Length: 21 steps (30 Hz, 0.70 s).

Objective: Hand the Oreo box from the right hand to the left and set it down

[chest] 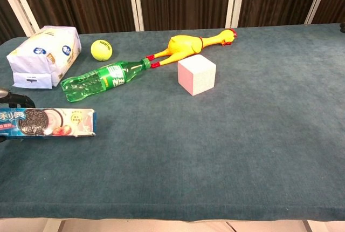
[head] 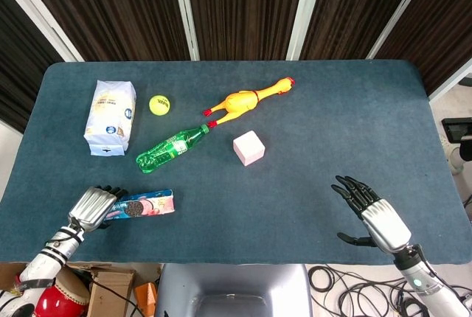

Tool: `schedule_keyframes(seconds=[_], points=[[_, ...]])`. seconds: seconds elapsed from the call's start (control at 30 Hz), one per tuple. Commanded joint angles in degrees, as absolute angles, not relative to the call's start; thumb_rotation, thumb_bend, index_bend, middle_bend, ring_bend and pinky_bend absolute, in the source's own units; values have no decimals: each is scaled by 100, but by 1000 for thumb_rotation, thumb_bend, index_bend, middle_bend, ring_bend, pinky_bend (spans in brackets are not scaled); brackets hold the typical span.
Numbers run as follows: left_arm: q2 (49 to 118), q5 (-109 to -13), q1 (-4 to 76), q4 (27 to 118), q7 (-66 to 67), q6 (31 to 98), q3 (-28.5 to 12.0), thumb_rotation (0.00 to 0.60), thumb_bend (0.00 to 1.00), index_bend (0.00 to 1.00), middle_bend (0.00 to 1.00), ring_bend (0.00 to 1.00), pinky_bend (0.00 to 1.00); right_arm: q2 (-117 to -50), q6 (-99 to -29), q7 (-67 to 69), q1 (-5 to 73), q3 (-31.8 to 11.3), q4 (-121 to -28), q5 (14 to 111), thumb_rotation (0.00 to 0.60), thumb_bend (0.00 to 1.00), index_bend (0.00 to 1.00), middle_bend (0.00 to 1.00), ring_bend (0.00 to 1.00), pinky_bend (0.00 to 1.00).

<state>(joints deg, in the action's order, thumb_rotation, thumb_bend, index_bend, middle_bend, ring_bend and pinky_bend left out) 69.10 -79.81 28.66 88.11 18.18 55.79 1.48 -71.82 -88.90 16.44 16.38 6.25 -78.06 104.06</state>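
The Oreo box [head: 145, 205] is a long blue and pink pack lying low at the table's [head: 310, 133] front left, level with the surface. My left hand [head: 92, 208] grips its left end, fingers wrapped round it. In the chest view the Oreo box [chest: 51, 122] appears to rest on the cloth, with dark fingers [chest: 16, 100] of the left hand above its left end at the frame's edge. My right hand [head: 372, 214] hovers at the front right, fingers spread and holding nothing, far from the box.
Behind the box lie a green bottle [head: 171, 147], a white bag [head: 110, 116] and a tennis ball [head: 159, 105]. A rubber chicken [head: 247, 99] and a pink cube [head: 248, 147] sit mid-table. The front edge runs just below both hands.
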Motion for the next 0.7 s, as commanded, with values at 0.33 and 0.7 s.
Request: schedule_keyframes(seconds=[0.33, 0.7], points=[[6766, -8197, 2631, 8985, 1927, 6267, 114, 600, 284, 0, 0, 0, 273, -7268, -8872, 1605, 1576, 647, -7644, 10470, 600, 0, 0, 0, 0, 153], [5821, -9493, 1331, 10188, 976, 8554, 651, 600, 295, 0, 0, 0, 210, -7062, -9723, 1100, 995, 784, -7807, 10702, 600, 0, 0, 0, 0, 179]])
